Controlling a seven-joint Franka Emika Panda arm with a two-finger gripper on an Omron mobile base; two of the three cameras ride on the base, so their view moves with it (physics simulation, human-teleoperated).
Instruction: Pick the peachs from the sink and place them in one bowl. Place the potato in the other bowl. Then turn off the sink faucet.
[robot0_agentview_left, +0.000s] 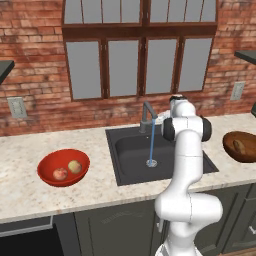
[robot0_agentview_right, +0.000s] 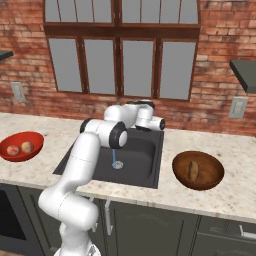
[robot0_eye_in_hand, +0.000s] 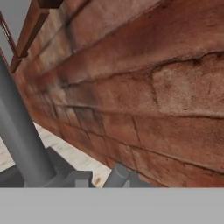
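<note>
A: What sits nearest on the speckled stone tabletop (robot0_agentview_left: 30, 200)?
B: At left, the glossy red bowl (robot0_agentview_left: 49, 176) holds both peaches (robot0_agentview_left: 67, 170); at right, the dark brown wooden bowl (robot0_agentview_right: 212, 177) holds the tan potato (robot0_agentview_right: 193, 170).
A: And the middle?
B: Water runs into the dark grey sink (robot0_agentview_left: 131, 159) from the slim grey metal faucet (robot0_agentview_left: 146, 116).
A: The jaws?
B: Parted beside the faucet's base, with the faucet's handle between them, facing the brick wall (robot0_eye_in_hand: 144, 78)

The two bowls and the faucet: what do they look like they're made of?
The left bowl holding the two peaches looks like glazed ceramic or plastic: glossy, even red. The right bowl with the potato looks wooden: dark brown, matte, faintly streaked. The faucet appears to be brushed metal: plain grey with a dull sheen, water still running.
</note>
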